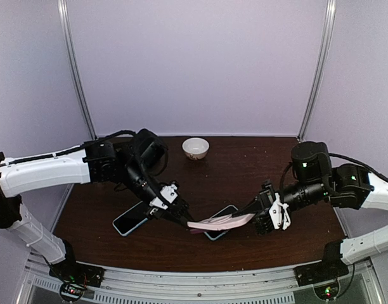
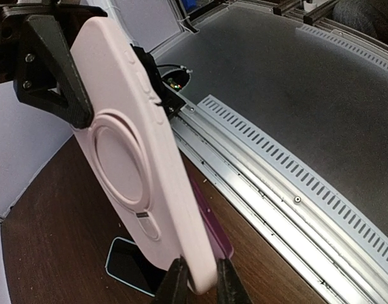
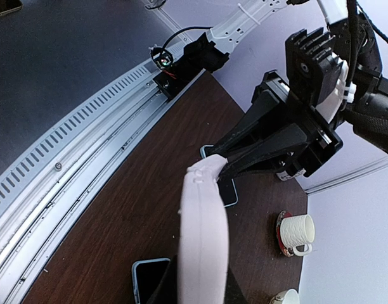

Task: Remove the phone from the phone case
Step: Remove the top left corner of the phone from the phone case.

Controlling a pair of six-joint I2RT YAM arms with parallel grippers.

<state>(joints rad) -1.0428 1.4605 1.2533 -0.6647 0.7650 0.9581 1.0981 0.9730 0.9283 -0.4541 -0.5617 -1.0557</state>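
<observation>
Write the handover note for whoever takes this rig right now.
Left gripper: shut on one end of the pink case.
Right gripper: shut on the other end; the case hangs above the table between both arms.
Two phones lie on the table: one to the left, one under the case.
Done: case up, gripped at both ends.
Left: cannot tell whether a phone is still inside; check, then work it out.

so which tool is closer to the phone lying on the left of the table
left. the left tool grips the pink case just right of that phone; the right tool holds the case's other end, further away
</observation>
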